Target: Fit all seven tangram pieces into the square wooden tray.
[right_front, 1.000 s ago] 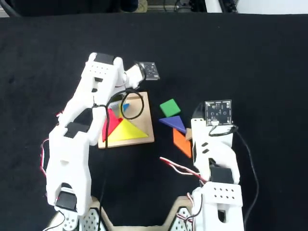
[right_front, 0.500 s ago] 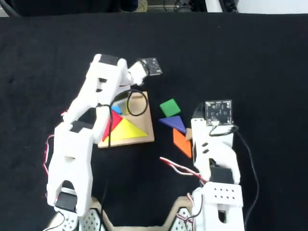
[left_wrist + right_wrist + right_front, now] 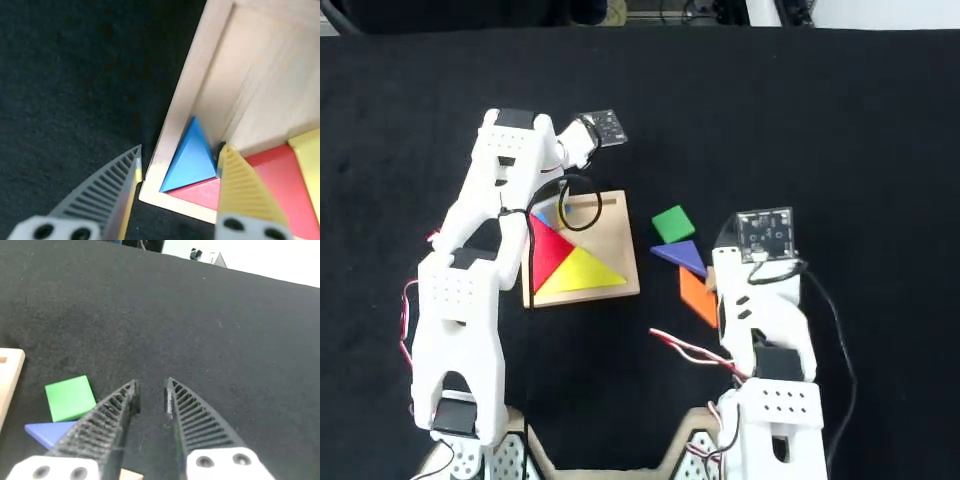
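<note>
Blue triangle (image 3: pixel 192 157) sits in a tray (image 3: pixel 182 90) corner, within the spread left claw (image 3: pixel 180 148).

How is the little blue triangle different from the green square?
The blue triangle has three corners; the green square has four. The blue triangle sits inside the wooden tray, tucked into a corner beside the red triangle; the green square lies outside it on the black cloth. The open left pincer straddles the blue triangle; the open right pincer hangs near the green square, not touching it. Both are coloured puzzle pieces.
</note>
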`<state>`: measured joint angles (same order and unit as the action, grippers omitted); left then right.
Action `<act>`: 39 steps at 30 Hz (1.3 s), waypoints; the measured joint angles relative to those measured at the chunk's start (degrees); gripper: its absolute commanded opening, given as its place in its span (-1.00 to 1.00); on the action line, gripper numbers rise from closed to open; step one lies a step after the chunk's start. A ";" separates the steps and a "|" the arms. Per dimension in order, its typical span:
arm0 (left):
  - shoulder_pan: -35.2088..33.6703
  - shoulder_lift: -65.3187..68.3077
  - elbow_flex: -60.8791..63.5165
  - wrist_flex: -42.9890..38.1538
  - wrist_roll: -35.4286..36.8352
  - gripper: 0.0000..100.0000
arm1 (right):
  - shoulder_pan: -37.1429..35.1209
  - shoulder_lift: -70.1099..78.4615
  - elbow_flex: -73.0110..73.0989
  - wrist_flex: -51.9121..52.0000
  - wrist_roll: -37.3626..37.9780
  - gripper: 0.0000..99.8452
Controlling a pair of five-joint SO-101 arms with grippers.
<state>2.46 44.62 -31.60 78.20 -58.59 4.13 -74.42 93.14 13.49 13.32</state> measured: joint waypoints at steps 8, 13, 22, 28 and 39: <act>-0.44 0.18 -6.33 6.51 -0.53 -0.51 | -0.18 0.00 0.00 0.00 0.18 -0.81; 0.97 0.09 -17.49 15.56 -0.53 -0.51 | -0.26 0.00 0.00 0.00 0.18 -0.81; 2.55 0.09 -30.59 21.89 5.63 -0.51 | -0.26 0.00 0.00 0.00 0.18 -0.81; -2.37 -1.67 -37.71 22.15 20.22 -0.51 | -0.26 0.00 0.00 0.00 0.18 -0.82; -15.03 -40.00 -19.69 22.51 49.23 -0.51 | -0.26 0.00 -1.67 3.96 -1.23 -0.63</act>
<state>-12.57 4.62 -51.30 100.70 -9.36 3.87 -74.42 91.47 17.45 12.09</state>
